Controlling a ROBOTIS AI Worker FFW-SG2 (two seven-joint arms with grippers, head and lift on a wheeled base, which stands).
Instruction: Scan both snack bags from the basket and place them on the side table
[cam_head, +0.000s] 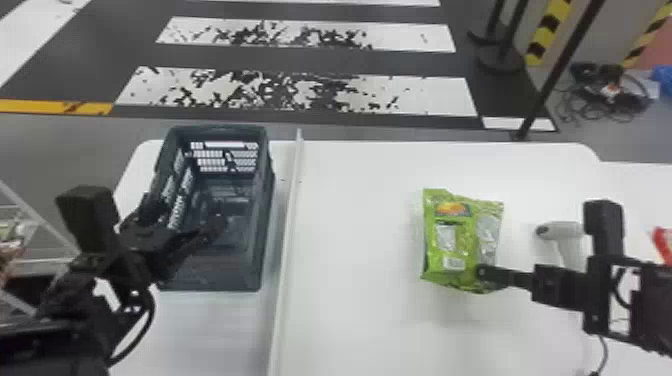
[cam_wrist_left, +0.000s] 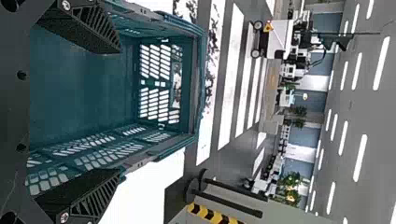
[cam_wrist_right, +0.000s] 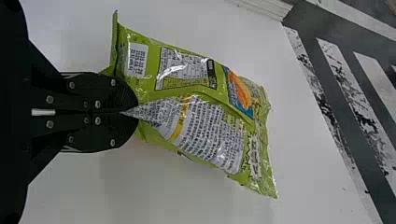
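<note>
In the head view, the right gripper (cam_head: 484, 273) pinches one green snack bag (cam_head: 450, 245) over the white table (cam_head: 360, 320) and partly hides one barcode scanner (cam_head: 565, 231). One raised divider (cam_head: 286, 225) separates bag from basket (cam_head: 264, 235).

Left wrist view: the left gripper's fingers spread at one cut-off basket.

Right wrist view: closed fingertips (cam_wrist_right: 126, 100) cover the bag's gripped fold.

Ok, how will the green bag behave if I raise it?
The green bag is probably light, given its puffed look. Its glossy film may slip, and it could sag, since the right gripper pinches only one gathered fold.
</note>
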